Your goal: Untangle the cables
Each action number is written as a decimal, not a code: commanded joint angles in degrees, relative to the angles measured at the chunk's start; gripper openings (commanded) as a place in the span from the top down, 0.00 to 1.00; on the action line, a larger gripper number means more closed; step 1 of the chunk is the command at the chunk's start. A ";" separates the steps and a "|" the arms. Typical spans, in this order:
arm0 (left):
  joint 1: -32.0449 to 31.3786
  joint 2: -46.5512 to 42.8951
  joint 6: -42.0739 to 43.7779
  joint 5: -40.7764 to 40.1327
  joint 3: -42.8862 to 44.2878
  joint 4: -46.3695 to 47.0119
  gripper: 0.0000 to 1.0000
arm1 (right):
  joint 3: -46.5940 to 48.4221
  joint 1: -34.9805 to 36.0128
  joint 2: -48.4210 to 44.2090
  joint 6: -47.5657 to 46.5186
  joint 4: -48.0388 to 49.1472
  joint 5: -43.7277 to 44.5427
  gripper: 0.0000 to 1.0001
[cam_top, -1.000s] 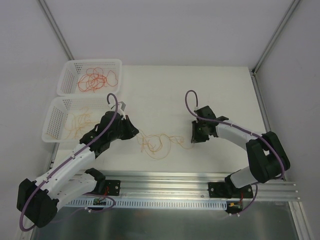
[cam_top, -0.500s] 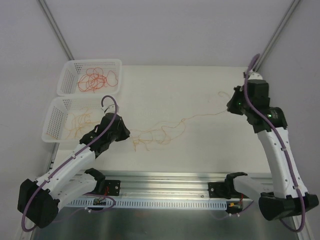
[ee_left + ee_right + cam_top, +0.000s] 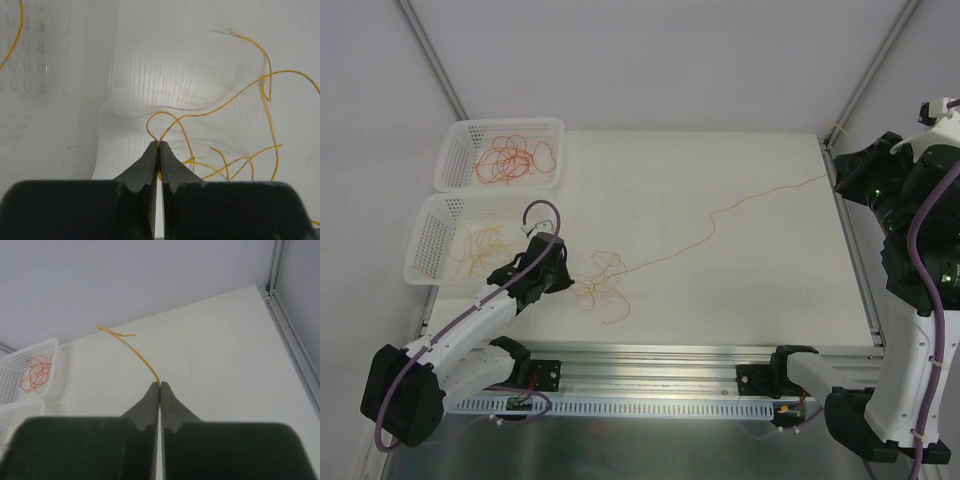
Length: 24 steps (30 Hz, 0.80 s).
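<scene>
Yellow cable tangle (image 3: 601, 288) lay at seven o'clock on the white bench (image 3: 720, 160), the left claw (image 3: 159, 145) pinched tight on one loop. One strand (image 3: 780, 190) stretched toward three o'clock, clamped in the right claw (image 3: 160, 385).

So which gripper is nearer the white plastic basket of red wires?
Left. The left gripper is beside the nearer basket of yellow cables; the right gripper, across at the table's right edge.
</scene>
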 commanded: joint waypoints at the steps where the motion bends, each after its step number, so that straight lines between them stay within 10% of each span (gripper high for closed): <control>1: 0.59 0.72 -1.11 -1.41 -0.68 -0.78 0.99 | 3.00 -0.49 2.45 1.45 -0.63 -5.44 0.99; 9: 0.68 3.53 -0.93 -1.32 -1.21 -0.69 0.77 | 13.02 -2.95 6.06 3.56 1.21 -13.00 0.99; 17: 0.68 3.45 1.43 4.20 1.42 -0.08 0.74 | -3.39 -2.78 2.20 11.29 15.17 -34.71 0.99; 24: -1.42 -1.21 6.79 15.72 5.55 7.12 0.25 | -9.73 -0.75 0.62 11.21 16.24 -38.14 0.99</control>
